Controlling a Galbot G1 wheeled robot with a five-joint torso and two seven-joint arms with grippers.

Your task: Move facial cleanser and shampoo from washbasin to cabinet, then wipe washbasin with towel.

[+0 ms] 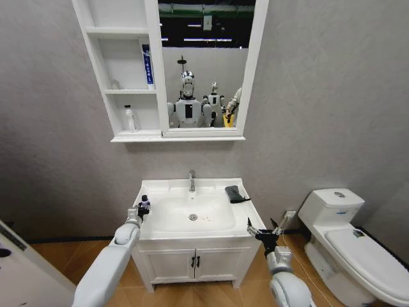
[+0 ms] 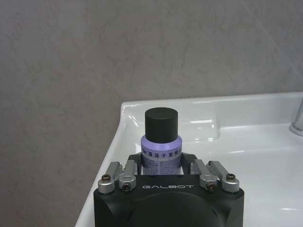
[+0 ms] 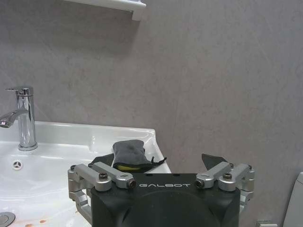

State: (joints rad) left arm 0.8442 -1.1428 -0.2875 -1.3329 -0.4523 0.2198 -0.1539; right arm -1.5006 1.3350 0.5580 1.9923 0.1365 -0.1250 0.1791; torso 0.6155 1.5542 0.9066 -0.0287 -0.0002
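On the washbasin's (image 1: 249,214) left rim, the left gripper (image 2: 161,163) clamps a small, rigid purple bottle (image 2: 161,150) around its smooth, probably slippery body below the black cap. The right gripper (image 3: 163,177) hangs spread near the towel (image 3: 128,155).

Between the fingers of the black-bodied left gripper (image 2: 162,176) a lavender bottle (image 2: 161,145) is showing a black cap and a label band with dark print. Silver-grey metal linkages are flanking that gripper's black housing, which is carrying pale lettering. Under and beyond the bottle the washbasin (image 1: 167,189) is gleaming glossy white, with a chrome tap (image 1: 192,181) at its back edge. Just ahead of the right gripper (image 3: 164,176), also black with silver linkages, the towel (image 3: 128,154) is showing dark grey-black with a sliver of yellow at its fold. A few small rust-orange specks are dotting the white bowl near the drain. Above, the cabinet (image 1: 96,57) is showing white against a mottled grey wall.
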